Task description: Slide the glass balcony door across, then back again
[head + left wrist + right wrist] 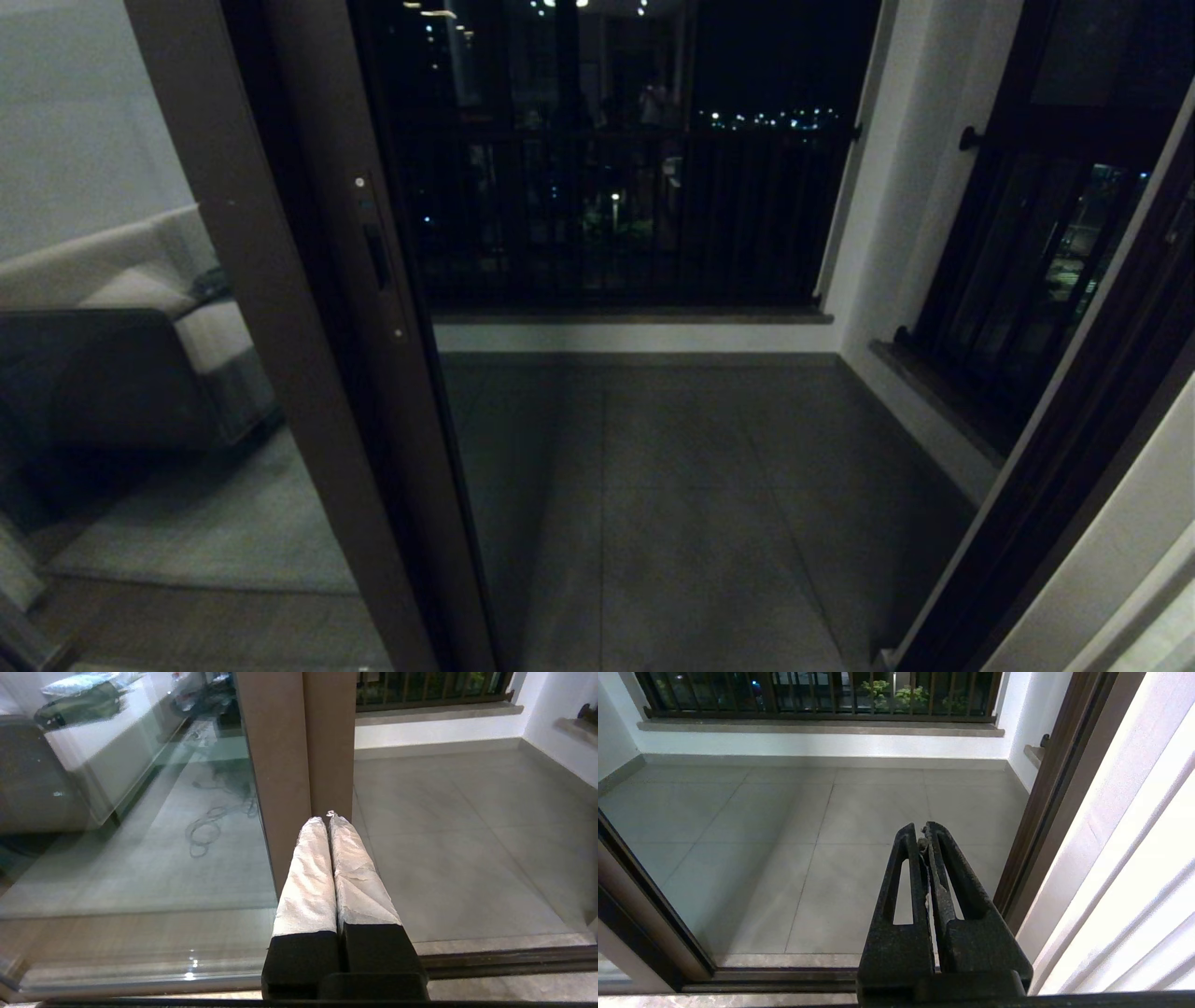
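I've got the glass balcony door (308, 373) standing off to my left, doorway open. Left gripper (327, 819) pinched shut on nothing, just short of its stile; right gripper (923, 833) shut, parked. Looks like one slide remains; next, I need a firm sideways push.

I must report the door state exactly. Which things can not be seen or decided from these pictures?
- Glass balcony door: top and bottom cut off in the head view.
- Handle: too dark for detail.
- Left gripper, right gripper: shut, but absent from the head view, so their distance from the door can be judged only from the wrist views.
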Controlling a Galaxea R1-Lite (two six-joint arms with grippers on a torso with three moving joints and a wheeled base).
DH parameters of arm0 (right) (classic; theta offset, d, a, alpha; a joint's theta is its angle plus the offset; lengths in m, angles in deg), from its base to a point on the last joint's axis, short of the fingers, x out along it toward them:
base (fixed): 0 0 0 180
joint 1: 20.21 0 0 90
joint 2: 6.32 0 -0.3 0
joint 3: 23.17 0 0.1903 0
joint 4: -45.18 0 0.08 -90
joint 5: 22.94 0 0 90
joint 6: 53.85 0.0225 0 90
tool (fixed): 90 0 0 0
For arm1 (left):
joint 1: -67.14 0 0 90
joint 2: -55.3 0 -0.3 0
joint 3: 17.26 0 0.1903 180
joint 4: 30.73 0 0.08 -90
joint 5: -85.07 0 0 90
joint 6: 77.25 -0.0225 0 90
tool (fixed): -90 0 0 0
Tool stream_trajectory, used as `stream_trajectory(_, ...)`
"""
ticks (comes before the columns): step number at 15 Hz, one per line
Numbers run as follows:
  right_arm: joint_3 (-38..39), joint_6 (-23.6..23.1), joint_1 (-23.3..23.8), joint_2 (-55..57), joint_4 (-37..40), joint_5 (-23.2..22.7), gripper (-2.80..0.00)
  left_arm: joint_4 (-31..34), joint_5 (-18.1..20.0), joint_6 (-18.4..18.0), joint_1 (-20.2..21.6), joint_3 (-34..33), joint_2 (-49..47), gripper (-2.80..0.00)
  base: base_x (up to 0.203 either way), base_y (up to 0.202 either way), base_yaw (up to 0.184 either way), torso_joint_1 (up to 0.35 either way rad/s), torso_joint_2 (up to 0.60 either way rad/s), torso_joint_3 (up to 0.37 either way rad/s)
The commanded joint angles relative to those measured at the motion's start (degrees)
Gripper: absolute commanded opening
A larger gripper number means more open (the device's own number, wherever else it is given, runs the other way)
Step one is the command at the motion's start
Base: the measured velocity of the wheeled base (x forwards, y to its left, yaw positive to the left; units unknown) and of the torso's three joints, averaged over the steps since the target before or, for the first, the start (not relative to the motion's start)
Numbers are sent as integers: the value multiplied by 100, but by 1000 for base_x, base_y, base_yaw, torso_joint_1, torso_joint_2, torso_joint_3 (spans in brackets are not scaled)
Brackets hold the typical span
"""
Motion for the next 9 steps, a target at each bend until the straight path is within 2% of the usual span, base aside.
stream_trajectory(1,1,-13,-1,0,-11,-5,-280,18,3,0,-2,-11,-5,-280,0,0,0,0,0,0)
stream_trajectory(9,-8,260,8,0,16,127,-280,11,3,0,-2,-11,-5,-280,0,0,0,0,0,0)
